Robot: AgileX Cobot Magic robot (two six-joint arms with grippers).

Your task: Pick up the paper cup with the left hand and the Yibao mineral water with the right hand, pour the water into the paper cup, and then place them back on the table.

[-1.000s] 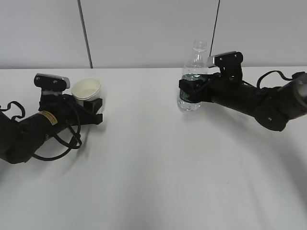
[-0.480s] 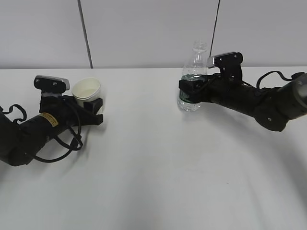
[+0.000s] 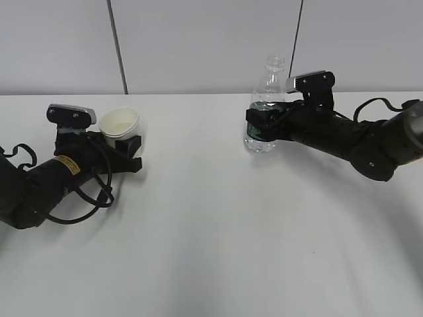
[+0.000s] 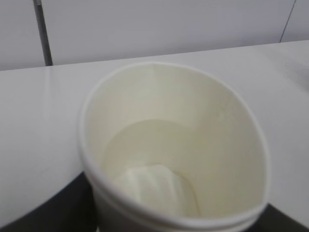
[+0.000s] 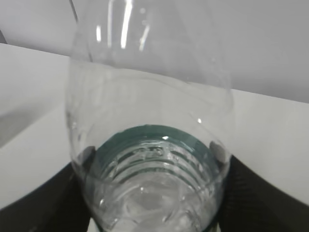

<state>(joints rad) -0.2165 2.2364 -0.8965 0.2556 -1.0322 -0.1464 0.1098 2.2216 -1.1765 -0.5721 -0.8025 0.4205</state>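
A: Where's the paper cup [image 3: 119, 123]?
B: Clamped between the left hand [image 3: 125, 146] fingers, tilted, water [image 4: 149, 159] inside.
A: And the Yibao mineral water [image 3: 266, 105]?
B: Upright between the right hand [image 3: 262, 124] fingers, clamped at its label, base on the counter [image 3: 218, 231]

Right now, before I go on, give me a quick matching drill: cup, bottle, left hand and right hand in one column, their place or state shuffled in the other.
Things:
1. cup
2. bottle
3. left hand
4. right hand

States:
A. closed around the green label band
B. clear, uncapped, upright on the right side
C. white, tilted, some water inside
D. gripping the cup on the left side

Pairs: 1-C, 2-B, 3-D, 4-A
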